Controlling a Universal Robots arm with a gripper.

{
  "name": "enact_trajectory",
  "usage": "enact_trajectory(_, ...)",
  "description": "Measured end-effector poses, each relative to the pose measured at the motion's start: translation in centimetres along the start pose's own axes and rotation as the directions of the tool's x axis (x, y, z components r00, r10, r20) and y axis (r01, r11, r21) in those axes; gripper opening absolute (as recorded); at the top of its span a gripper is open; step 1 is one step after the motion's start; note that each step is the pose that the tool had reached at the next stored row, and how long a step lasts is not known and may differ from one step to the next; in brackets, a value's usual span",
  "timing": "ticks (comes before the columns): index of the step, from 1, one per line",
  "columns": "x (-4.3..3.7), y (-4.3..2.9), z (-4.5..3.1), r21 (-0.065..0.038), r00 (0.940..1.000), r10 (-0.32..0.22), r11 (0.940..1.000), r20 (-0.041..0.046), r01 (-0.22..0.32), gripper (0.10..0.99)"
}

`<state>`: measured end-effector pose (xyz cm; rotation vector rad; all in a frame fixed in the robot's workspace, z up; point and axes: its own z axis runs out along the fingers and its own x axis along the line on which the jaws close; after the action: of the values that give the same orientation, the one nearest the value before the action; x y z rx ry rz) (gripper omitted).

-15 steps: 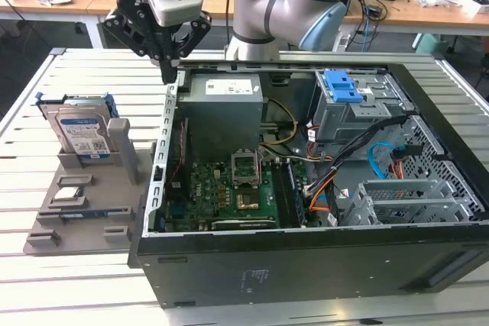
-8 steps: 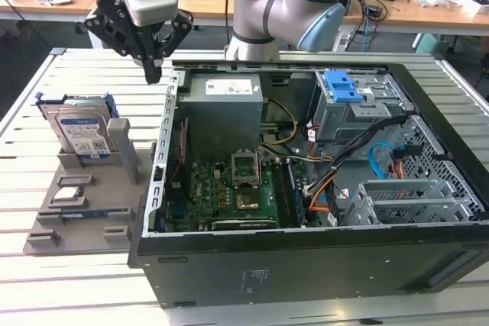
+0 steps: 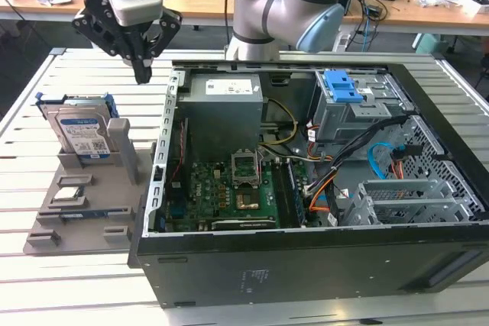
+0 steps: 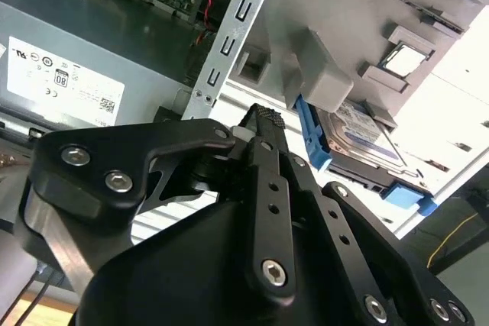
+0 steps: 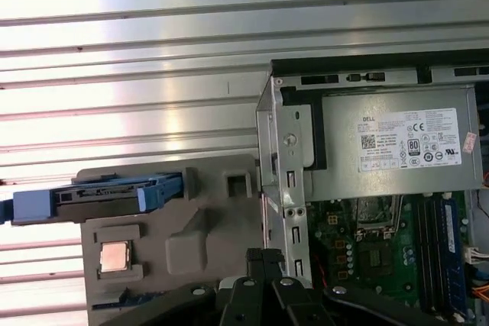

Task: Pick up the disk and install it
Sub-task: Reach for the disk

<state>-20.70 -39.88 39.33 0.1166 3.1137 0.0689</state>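
At the exterior view's left, the disk (image 3: pixel 80 135) stands on edge, label outward, in a grey fixture (image 3: pixel 84 208) on the slatted bench (image 3: pixel 30 85). The arm (image 3: pixel 283 5) holds its jaws, closed on nothing, above the gap between that holder and the open computer case (image 3: pixel 306 269) at right.

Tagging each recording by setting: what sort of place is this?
Probably a robotics lab or workshop: an open black computer case lies on a slatted metal table, with cluttered wooden desks behind the grey robot arm.
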Motion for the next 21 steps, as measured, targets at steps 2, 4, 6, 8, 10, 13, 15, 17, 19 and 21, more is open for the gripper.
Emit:
enact_trajectory(2,0.34,-0.03,-0.01,0.0,1.0,0.0,1.0,0.0,0.0,0.106)
enact_trajectory(4,0.7,-0.05,-0.02,0.0,1.0,0.0,1.0,0.0,0.0,0.106)
enact_trajectory(6,1.0,-0.07,-0.03,0.0,1.0,0.0,1.0,0.0,0.0,0.106)
enact_trajectory(8,1.34,-0.1,-0.04,0.0,1.0,0.0,1.0,0.0,0.0,0.106)
enact_trajectory(10,1.72,-0.13,-0.05,0.0,1.0,0.0,1.0,-0.0001,0.0,0.106)
enact_trajectory(13,2.17,-0.16,-0.06,0.0,1.0,0.0,1.0,0.0,0.0,0.106)
enact_trajectory(15,2.47,-0.18,-0.06,0.0,1.0,0.0,1.0,0.0,0.0,0.106)
enact_trajectory(17,2.8,-0.21,-0.07,0.0,1.0,0.0,1.0,0.0,0.0,0.106)
enact_trajectory(19,3.23,-0.24,-0.08,0.0,1.0,0.0,1.0,0.0,0.0,0.106)
enact_trajectory(21,3.7,-0.28,-0.1,0.0,1.0,0.0,1.0,0.0,0.0,0.106)
